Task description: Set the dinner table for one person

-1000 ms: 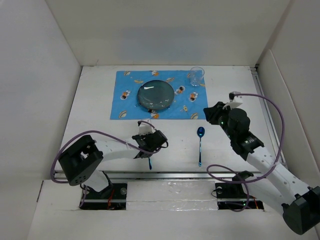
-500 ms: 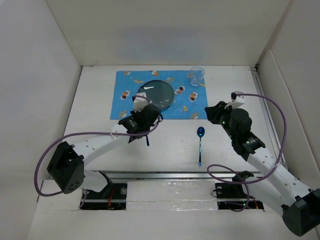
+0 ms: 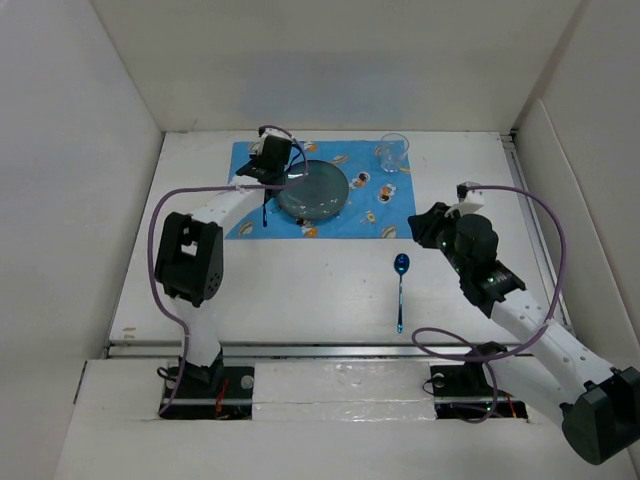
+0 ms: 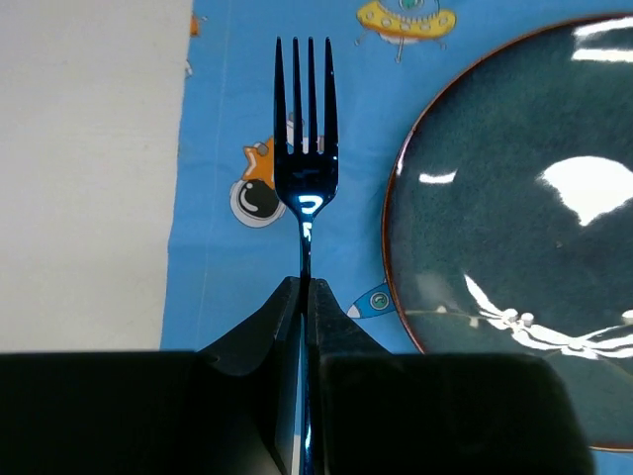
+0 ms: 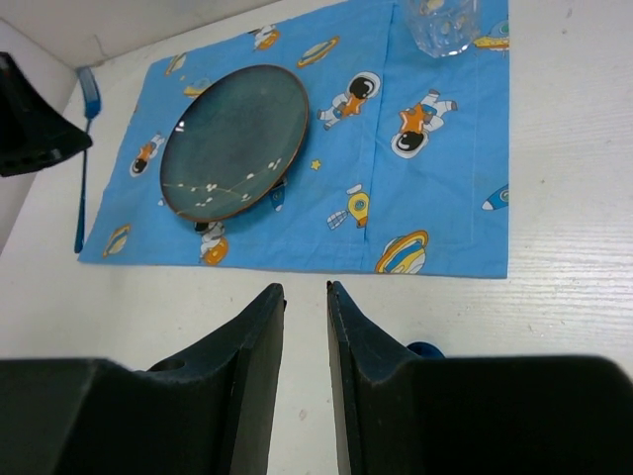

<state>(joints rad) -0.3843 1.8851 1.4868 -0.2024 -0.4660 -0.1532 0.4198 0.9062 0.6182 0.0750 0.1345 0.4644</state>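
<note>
White table [image 3: 300,290] fills the floor of the cell, walls [image 3: 100,120] on three sides, both arm bases at its near edge. Blue mat [image 3: 390,215] with space cartoons lies toward the far side, about centred. Dark teal plate [image 3: 312,190] sits on the mat, left of the mat's middle. Clear glass [image 3: 393,150] stands upright at the mat's far right corner. Blue spoon [image 3: 400,290] lies on bare table just near of the mat's right part, bowl toward the mat, handle toward the bases.

Left gripper [image 3: 268,170] is stretched out over the mat's far left area, clamped tight on a dark fork [image 3: 265,205]. Left wrist view: fingers [image 4: 287,317] pinched on the fork [image 4: 305,168] handle, four tines pointing straight out over the mat [image 4: 227,277], plate [image 4: 514,247] rim just to the side and not touching, bare table [image 4: 89,168] on the other side. Fork is over the mat's left strip, between plate and mat edge. Can't tell if it touches the cloth.

Right gripper [image 3: 425,225] hangs near the mat's right edge, beside the spoon bowl. Right wrist view: right gripper [image 5: 305,297] with jaws a narrow gap apart, nothing between them, holding nothing. Same view shows plate [image 5: 235,141], mat [image 5: 435,198], glass [image 5: 442,25] at the top, spoon [image 5: 425,349] bowl peeking by one finger, and the fork [image 5: 84,168] along the mat's left side next to the left gripper [image 5: 35,129].
</note>
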